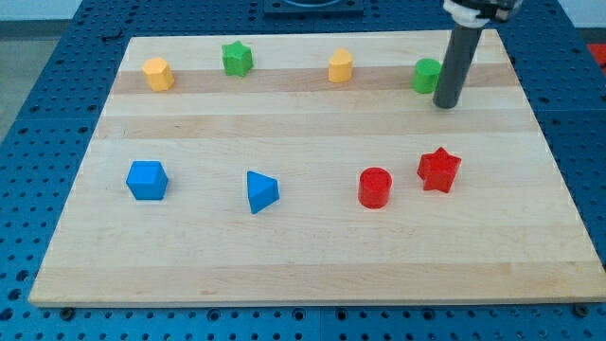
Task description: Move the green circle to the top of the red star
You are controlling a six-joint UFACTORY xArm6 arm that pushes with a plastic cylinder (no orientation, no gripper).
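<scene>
The green circle (426,75) sits near the view's top right of the wooden board. The red star (439,170) lies lower, right of centre, well below the green circle. My tip (446,103) stands just to the right of and slightly below the green circle, close to it or touching it; the rod hides its right edge.
A red cylinder (375,188) sits just left of the red star. A blue triangle (261,191) and a blue cube (147,180) lie further left. Along the top are a yellow block (341,67), a green star (237,59) and a yellow hexagon (158,73).
</scene>
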